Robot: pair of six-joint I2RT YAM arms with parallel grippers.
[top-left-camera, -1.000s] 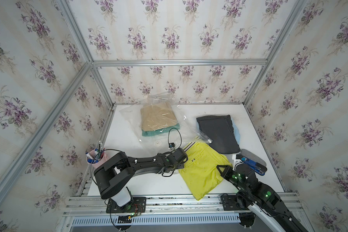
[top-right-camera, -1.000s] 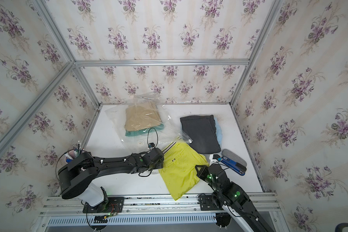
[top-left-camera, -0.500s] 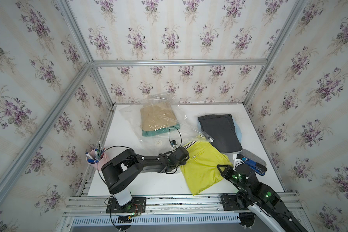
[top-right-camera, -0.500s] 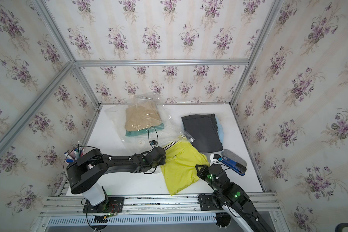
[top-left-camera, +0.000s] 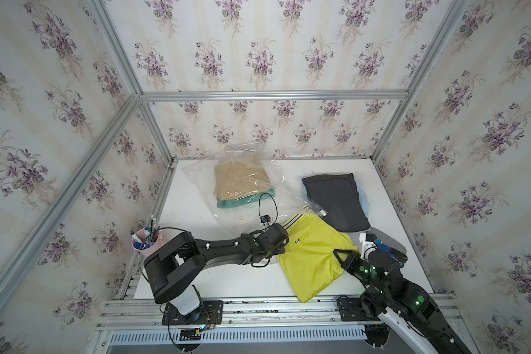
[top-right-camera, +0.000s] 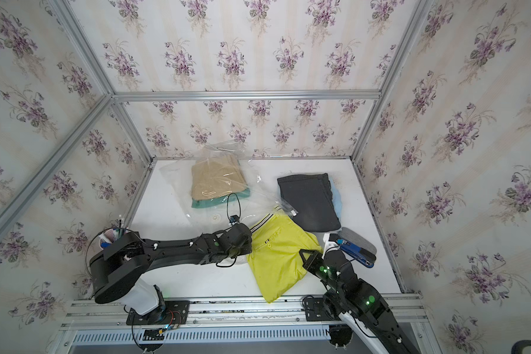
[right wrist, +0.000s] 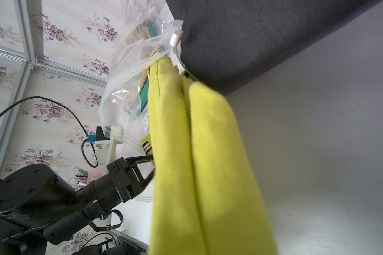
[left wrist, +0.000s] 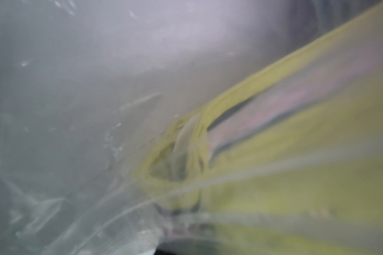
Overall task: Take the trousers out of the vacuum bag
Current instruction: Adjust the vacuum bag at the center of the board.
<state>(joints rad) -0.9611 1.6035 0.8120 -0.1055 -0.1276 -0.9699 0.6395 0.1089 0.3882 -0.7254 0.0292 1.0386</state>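
R gripper (top-left-camera: pixel 337 253), pinching yellow-green trousers (top-left-camera: pixel 313 260), shd pull slow twd 5 o'clock, w/ L gripper (right wrist: pixel 149 166) pinching them by waistband.

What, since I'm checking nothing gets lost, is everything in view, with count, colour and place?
vacuum bag: one, clear, back left
tan trousers: one, tan, inside bag, atop teal
teal trousers: one, teal, inside bag
yellow-green trousers: one, yellow-green, front centre, waistband at bag mouth
black trousers: one, black, back right
light blue trousers: one, light blue, under black
cup of pens: one, pink, beside left edge
grey flat item: one, grey, right edge
blue-handled tool: one, blue, beside it
table: one, white
left fingers: black, shut on yellow-green trousers by waistband
right fingers: black, shut on yellow-green trousers
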